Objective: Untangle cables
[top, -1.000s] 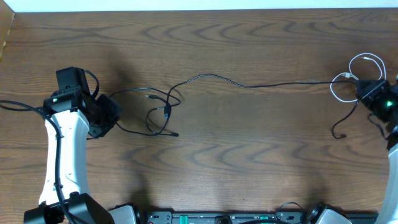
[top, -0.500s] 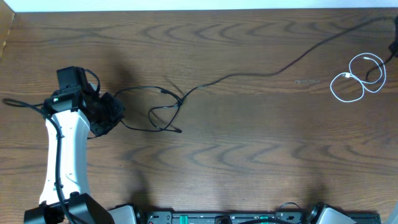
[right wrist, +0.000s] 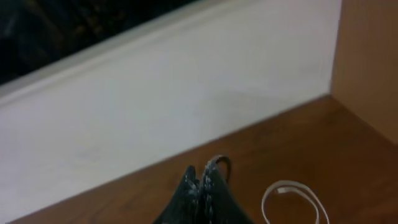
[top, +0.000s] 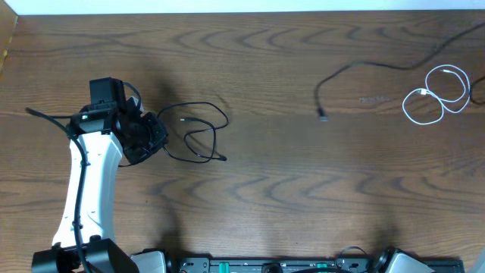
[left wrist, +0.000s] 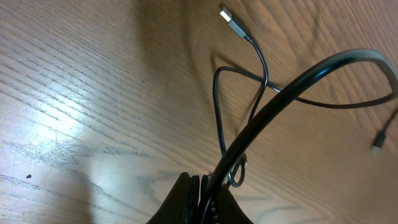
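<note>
My left gripper [top: 158,136] [left wrist: 204,186] is shut on a black cable [left wrist: 297,81] that arcs up out of the jaws. That cable lies in loose loops [top: 198,129] just right of the gripper, with a metal plug [left wrist: 229,15] lying free on the wood. A second, longer black cable runs from its free plug end [top: 323,116] up towards the table's far right corner. My right gripper [right wrist: 200,177] is out of the overhead view; in the right wrist view it is shut on a loop of black cable [right wrist: 219,162]. The white cable [top: 423,93] [right wrist: 292,185] lies coiled at the right.
The brown wooden table [top: 273,189] ends at a white wall [right wrist: 155,99] along the back. A wooden side panel [right wrist: 370,56] rises at the right. The left arm's own thick black wire [top: 45,119] trails off to the left.
The long black cable has slid out of the loops by the left gripper, its end now mid-table. The right arm has left the overhead view. The left gripper shifted slightly right.
</note>
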`<state>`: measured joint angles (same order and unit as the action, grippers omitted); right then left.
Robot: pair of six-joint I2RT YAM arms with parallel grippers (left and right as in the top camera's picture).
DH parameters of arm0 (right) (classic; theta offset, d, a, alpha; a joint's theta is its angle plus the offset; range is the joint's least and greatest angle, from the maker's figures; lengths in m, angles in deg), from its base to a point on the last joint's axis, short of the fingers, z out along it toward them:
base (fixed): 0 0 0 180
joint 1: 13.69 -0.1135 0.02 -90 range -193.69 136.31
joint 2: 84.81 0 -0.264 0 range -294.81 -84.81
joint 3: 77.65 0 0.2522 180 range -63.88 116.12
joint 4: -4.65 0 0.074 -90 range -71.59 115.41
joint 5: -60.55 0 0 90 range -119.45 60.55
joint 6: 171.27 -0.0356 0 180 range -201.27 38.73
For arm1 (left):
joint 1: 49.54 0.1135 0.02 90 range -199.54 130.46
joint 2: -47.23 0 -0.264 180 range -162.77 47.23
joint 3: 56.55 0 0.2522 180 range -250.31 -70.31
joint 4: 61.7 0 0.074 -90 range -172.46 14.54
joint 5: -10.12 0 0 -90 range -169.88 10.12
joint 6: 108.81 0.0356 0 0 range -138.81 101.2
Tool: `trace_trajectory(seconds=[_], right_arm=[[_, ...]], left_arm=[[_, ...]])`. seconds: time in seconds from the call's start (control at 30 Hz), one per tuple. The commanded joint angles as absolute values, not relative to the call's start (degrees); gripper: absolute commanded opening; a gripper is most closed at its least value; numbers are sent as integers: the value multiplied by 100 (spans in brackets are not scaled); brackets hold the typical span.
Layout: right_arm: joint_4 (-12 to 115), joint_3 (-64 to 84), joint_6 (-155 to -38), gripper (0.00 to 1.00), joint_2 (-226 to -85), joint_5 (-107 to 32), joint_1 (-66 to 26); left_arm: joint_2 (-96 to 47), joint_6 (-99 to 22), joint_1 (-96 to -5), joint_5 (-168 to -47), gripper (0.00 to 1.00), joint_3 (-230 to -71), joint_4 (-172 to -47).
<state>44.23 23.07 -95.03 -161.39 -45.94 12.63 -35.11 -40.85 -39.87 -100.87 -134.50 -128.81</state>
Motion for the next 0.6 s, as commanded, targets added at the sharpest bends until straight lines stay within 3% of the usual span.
trace_trajectory(seconds=[0.0, 0.33, 0.57], right_arm=[[4662, 2417, -9407, 1, -16202, -4500, 1246], [5986, 2414, -9826, 1, -16675, -4578, 1246], [6308, 2414, -9859, 1, -17210, -6163, 1246]], left_arm=[[-3514, -3980, -4033, -10136, 8, -13410, -12900], [-3514, -3982, -4365, -10133, 7, -13410, -12769], [-3514, -3984, -4592, -10153, 7, -13410, -12708]])
